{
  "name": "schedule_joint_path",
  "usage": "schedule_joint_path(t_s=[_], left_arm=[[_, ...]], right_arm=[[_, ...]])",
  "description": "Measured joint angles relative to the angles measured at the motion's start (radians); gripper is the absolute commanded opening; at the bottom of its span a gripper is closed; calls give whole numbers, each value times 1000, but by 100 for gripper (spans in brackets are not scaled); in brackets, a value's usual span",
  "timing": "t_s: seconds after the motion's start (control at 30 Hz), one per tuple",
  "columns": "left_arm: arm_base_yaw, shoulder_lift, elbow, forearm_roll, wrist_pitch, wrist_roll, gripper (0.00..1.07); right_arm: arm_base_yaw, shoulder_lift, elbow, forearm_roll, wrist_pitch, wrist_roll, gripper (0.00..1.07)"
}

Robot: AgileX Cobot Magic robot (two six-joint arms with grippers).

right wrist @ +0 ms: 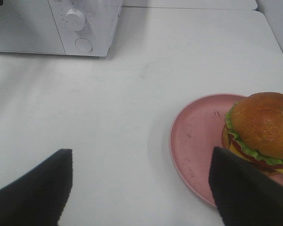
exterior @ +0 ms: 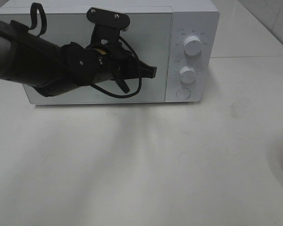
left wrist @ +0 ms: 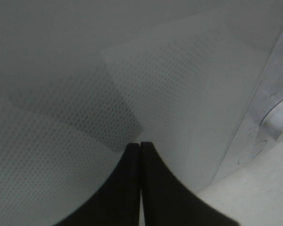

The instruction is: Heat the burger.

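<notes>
Sitting at the table's back, white microwave has its door closed. Left gripper is pinched tight with nothing in it, tips close to the door glass. Right gripper spread wide, empty, over the table. Burger sits on pink plate, well apart from the microwave.

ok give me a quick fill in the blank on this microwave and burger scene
1. The microwave door is ____.
2. The burger sits on a ____ plate.
3. The left hand has its jaws ____.
4. The right hand is ____, holding nothing.

Missing words: closed; pink; shut; open
</notes>
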Motion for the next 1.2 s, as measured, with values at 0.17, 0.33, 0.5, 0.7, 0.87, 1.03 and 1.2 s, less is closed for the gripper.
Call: schedule_joint_path(t_s=[0.17,0.33,0.5,0.7,0.87,1.03,1.2], left_arm=[[-26,-75,-10,-11,153,29,0],[-27,-103,-12,-11,352,30,17],[-21,-126,-12,-11,598,30,88],[-14,-146,-12,47,810,29,100],[-13,-177,-12,165,1044,21,100],[21,-225,-12,245,1259,-76,100],[137,-312,-12,316,1399,-186,100]], right_arm=[[0,0,0,0,0,0,76],[0,0,0,0,0,0,76],[0,0,0,0,0,0,76],[0,0,0,0,0,0,76],[0,0,0,0,0,0,76],[0,0,0,0,0,0,76],[0,0,0,0,0,0,76]])
